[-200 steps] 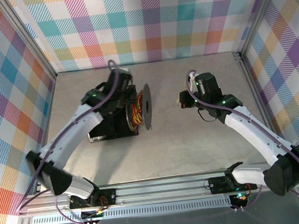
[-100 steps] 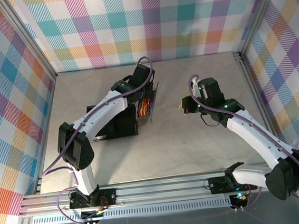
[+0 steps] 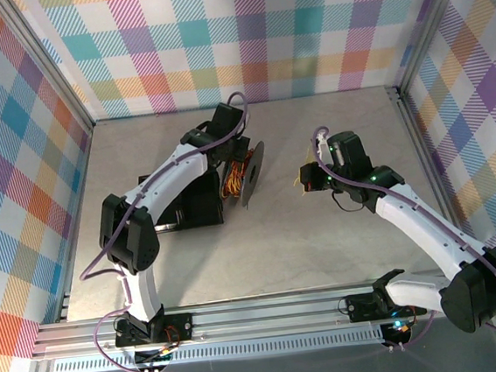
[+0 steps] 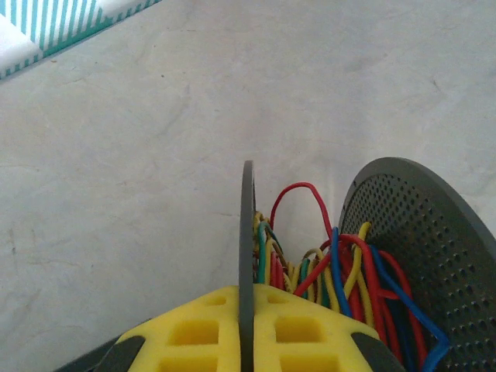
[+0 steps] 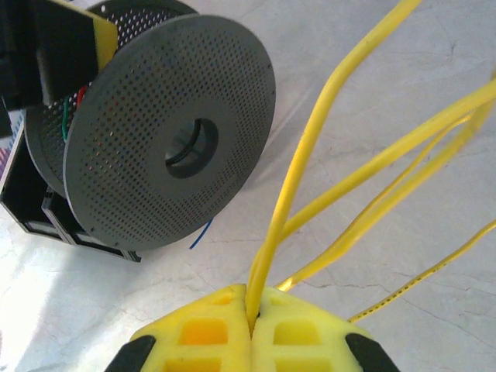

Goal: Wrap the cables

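Over the last second we see the left arm swing round. Its elbow lay low and out to the near left of the spool (image 3: pixel 251 173) and now stands up close by the black stand (image 3: pixel 189 214) that carries the spool. The spool's outer face has turned from almost edge-on to a clear slant. The left gripper (image 4: pixel 246 304) is clamped on the thin rim of one flange (image 4: pixel 247 225), the grey edge pinched between its yellow pads (image 4: pixel 194 333), so we judge it is turning the spool by that rim. Between the two flanges sit the cables (image 4: pixel 341 271) already gathered, a loose tangle of red, yellow, blue and green. To the right of the spool and well apart from it, the right gripper (image 5: pixel 249 310) has barely shifted. It is squeezed tight on several yellow cables (image 5: pixel 308 147) that fan away from the spool, and we cannot tell where their far ends go. With these strands not yet on the spool, we reckon the winding is under way but unfinished. The table (image 3: pixel 324 249) around the spool is pale, mottled and stone-like. Pastel plaid walls (image 3: pixel 260 35) close in behind the spool and on both sides, and an aluminium rail (image 3: pixel 269 311) runs along the near edge.
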Available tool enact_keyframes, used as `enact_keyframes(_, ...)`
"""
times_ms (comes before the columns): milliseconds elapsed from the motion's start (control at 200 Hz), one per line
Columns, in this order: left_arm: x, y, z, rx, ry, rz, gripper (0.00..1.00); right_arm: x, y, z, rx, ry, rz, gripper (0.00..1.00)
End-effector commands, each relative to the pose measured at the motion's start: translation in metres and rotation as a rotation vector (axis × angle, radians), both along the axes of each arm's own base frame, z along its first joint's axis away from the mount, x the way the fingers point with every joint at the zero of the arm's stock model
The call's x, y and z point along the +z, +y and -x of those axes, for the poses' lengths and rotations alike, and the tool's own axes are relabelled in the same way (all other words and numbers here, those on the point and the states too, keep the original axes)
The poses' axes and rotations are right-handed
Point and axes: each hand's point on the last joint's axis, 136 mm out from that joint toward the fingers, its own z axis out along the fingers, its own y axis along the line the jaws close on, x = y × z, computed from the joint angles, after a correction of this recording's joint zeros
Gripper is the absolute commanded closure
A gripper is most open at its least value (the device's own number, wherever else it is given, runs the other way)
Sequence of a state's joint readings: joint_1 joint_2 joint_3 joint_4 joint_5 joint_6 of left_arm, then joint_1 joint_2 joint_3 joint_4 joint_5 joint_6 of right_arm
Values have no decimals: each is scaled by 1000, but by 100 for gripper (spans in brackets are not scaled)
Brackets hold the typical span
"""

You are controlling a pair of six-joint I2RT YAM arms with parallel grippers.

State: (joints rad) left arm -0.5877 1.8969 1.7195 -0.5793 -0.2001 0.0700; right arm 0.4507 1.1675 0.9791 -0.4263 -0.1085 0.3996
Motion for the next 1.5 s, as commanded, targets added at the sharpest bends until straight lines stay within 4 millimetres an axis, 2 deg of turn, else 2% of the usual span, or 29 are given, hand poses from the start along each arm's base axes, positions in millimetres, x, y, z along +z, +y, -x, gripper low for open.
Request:
enact_keyframes(0,17,-8,-11,-34,-47,21,100,11,3,0,7,-27,-44,100)
enact_keyframes(60,14,-7,-10,-30,-39,13,97,10,2,0,8,-26,-42,100)
enact_keyframes(145,13,-4,-8,-24,-37,9,85,10,3,1,13,-25,-43,100)
enact_keyframes(350,20,-1,-5,-21,-48,14,63,10,4,1,18,-22,-44,100)
enact_keyframes(480,27,0,-5,-20,-56,16,54,9,5,1,24,-19,-48,100)
enact_keyframes(620,36,0,-1,-25,-63,34,49,8,5,2,28,-19,-49,100)
enact_keyframes(840,64,3,11,-32,-99,91,38,11,6,4,38,-21,-54,100)
enact_keyframes(1045,86,5,25,-45,-124,150,24,23,13,7,85,-49,-87,100)
enact_keyframes(1135,101,6,39,-58,-135,212,14,36,18,12,130,-80,-111,100)
enact_keyframes(1215,118,7,56,-84,-155,285,0,53,23,18,175,-102,-158,100)
enact_keyframes(1390,147,4,107,-206,-196,449,0,97,34,33,293,-122,-304,100)
enact_keyframes(1495,150,-8,143,-340,-192,510,0,117,36,39,334,-94,-386,100)
